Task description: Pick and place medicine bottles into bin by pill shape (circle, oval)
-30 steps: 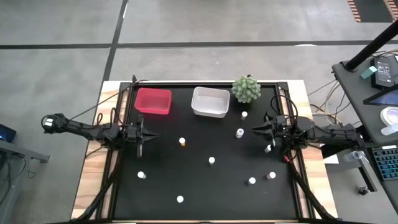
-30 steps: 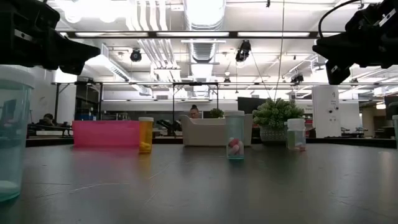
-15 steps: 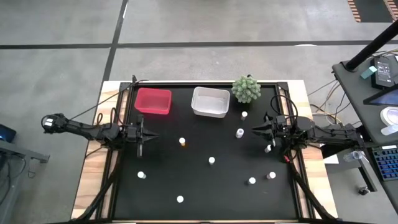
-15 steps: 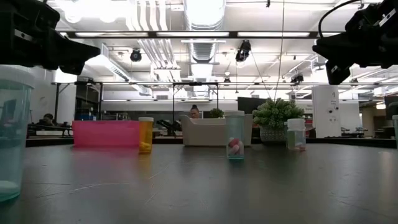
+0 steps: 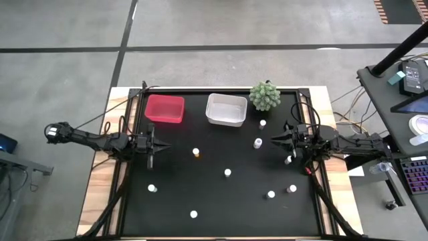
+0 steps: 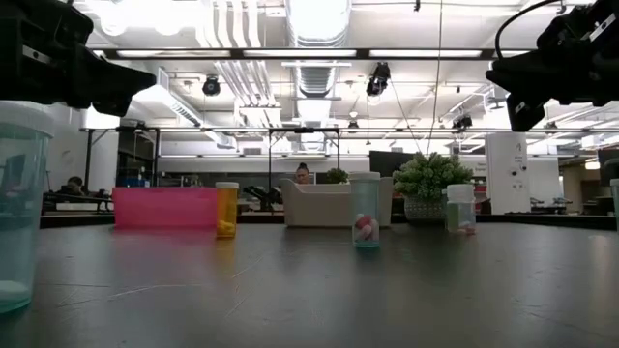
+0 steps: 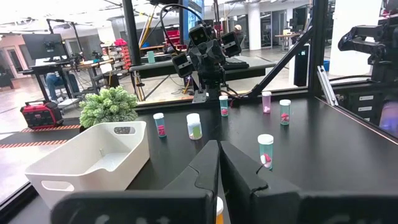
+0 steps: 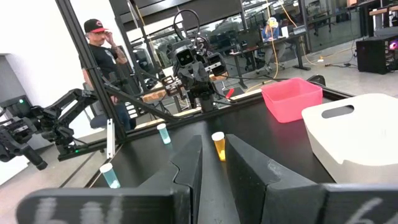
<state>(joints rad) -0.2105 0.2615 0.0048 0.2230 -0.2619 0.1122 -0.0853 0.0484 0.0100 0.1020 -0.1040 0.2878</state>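
While both of my arms hang above the black worktop (image 5: 214,201), neither is grasping anything. My left gripper (image 5: 158,145) sits over the left side of the worktop, just in front of the red bin (image 5: 164,109), and its fingers (image 7: 205,163) are pressed together with nothing between them. My right gripper (image 5: 275,139) is over the right side, its fingers (image 8: 189,163) parted by a narrow gap and also empty.

The medicine bottles (image 5: 227,173) stand scattered and upright across the worktop, well apart from one another. An amber bottle (image 5: 196,153) stands near the middle, between my two grippers and nearer the left one; in the low view it shows just beside the red bin's right end. One white-capped bottle (image 5: 257,143) stands just left of my right gripper, another (image 5: 262,123) beyond it toward the green plant (image 5: 265,96), and one (image 5: 288,160) close beside my right arm. Others stand toward the near edge: one at the near left (image 5: 152,188), one at the near middle (image 5: 193,215), and two at the near right (image 5: 270,195).

The white bin (image 5: 226,110) sits beside the red bin at the far side, with the plant at its right. A person (image 8: 102,50) in a cap stands beyond the worktop.
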